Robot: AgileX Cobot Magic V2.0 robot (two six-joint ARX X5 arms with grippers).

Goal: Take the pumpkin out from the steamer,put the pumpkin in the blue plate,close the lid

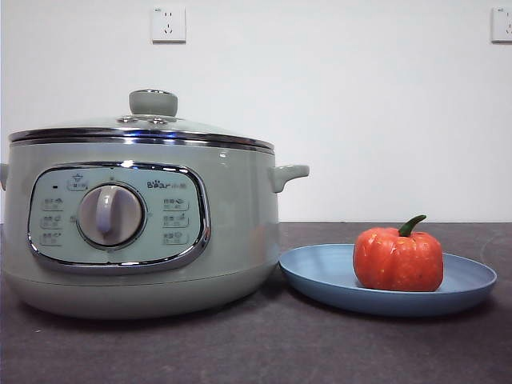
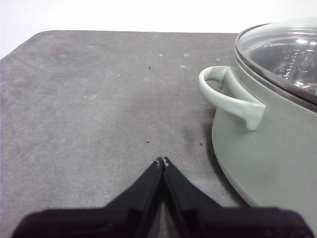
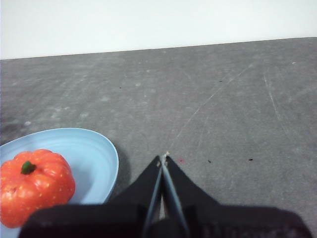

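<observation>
On the plate (image 1: 320,276) beside the lidded steamer (image 1: 240,232) sits the pumpkin (image 1: 398,258), probably light, grabbable round its ribs, while both grippers, left (image 2: 162,160) and right (image 3: 163,157), hover with jaws closed, empty.

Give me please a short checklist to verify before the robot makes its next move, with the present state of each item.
1. Pumpkin rests in the blue plate: ok.
2. Lid sits on the steamer, rim level all around as far as the front view shows: ok.
3. Left pincer is shut, holds nothing, and hangs over bare table beside the steamer's side handle: ok.
4. Right pincer is shut, holds nothing, and is apart from the plate: ok.
5. Steamer and plate do not touch each other: cannot tell, their edges look very close in the front view.
</observation>
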